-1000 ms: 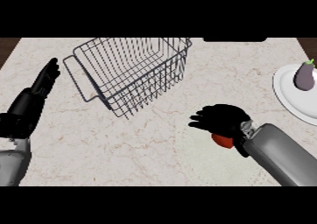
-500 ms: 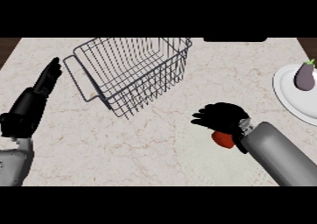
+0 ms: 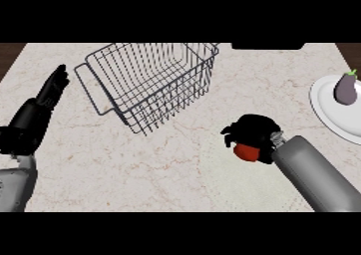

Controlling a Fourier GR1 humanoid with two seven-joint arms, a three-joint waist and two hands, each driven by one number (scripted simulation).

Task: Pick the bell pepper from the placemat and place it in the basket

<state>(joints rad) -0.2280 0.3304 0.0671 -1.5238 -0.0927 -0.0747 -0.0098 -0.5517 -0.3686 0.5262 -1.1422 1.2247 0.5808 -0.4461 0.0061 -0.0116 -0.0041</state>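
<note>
My right hand hangs over the counter at right of centre, its fingers curled round the red bell pepper, which shows only as a red patch under the palm. The wire basket stands to the upper left of that hand, a short gap away, with nothing inside it. My left hand rests open at the left edge, fingers straight and pointing up, left of the basket.
A white plate carrying a purple eggplant sits at the right edge. Dark wood shows past the counter's top corners, and a dark object lies at the counter's far edge.
My right hand has shifted slightly upward with the pepper in it. The left hand and the basket have stayed put.
</note>
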